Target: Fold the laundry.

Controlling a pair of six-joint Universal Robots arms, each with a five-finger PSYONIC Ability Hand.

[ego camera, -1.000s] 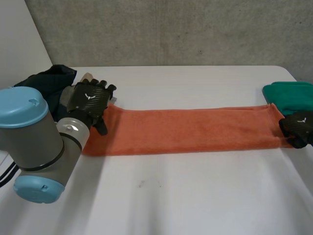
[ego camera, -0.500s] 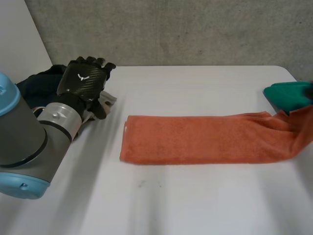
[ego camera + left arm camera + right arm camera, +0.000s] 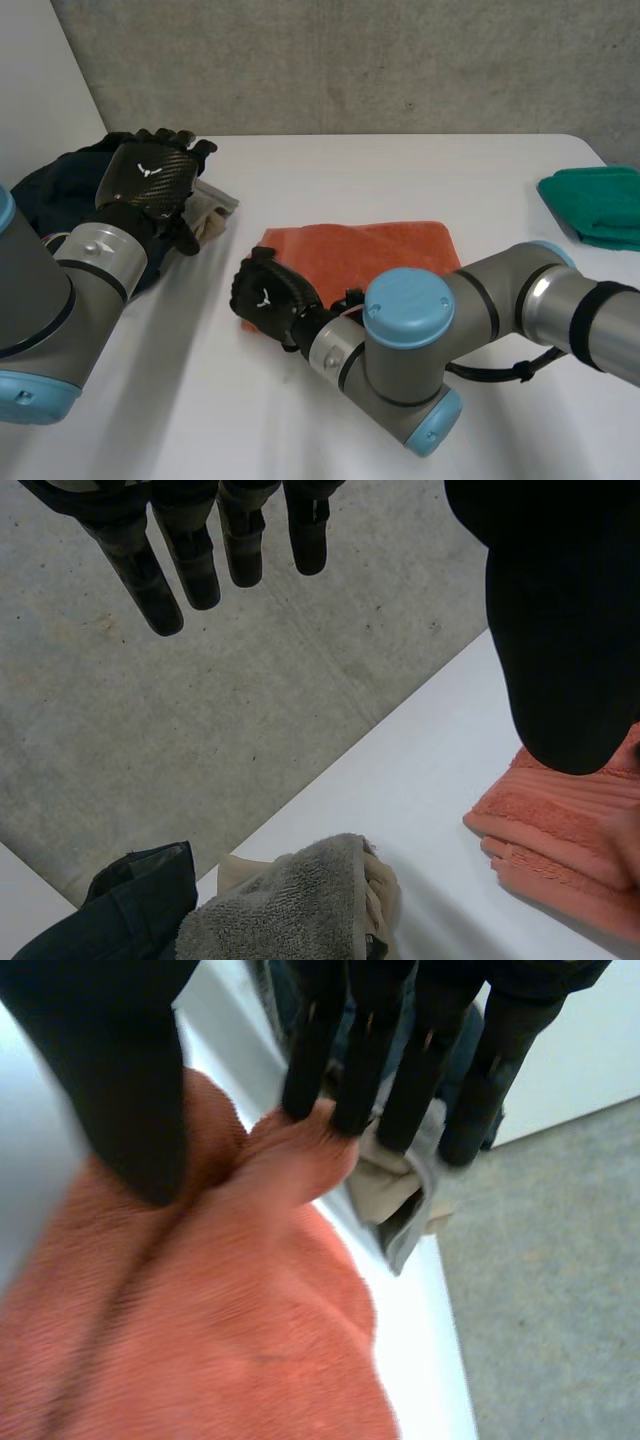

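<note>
Well, the orange towel [image 3: 375,255] lies doubled on the white desk [image 3: 420,165], a short, thick rectangle a little left of centre in the head view. The right arm [image 3: 500,300] reaches across from the lower right of the frame. The right hand [image 3: 268,298] sits at the towel's lower left corner, back of the hand up. Seen from that arm's wrist camera, a hump of the orange cloth rises between the thumb [image 3: 120,1080] and the fingers [image 3: 315,1055]. The fingers are nearly straight with their tips against the ridge, and the thumb bears on its other side, so the hand has the towel's edge pinched.

The left hand [image 3: 150,178] is up in the upper left of the frame, over a heap of dark clothes [image 3: 45,190] with a grey-beige cloth [image 3: 212,215] poking out of its right side. This hand's fingers hang straight and a little spread, well apart from its thumb, and hold nothing. In its wrist view the grey-beige cloth and the dark clothes lie out past the fingertips, and the towel's layered edge is beside the thumb.

At the right edge of the frame a green cloth [image 3: 595,205] sits folded near the desk's rim, well apart from the towel. A grey concrete wall [image 3: 350,60] stands behind the desk.
</note>
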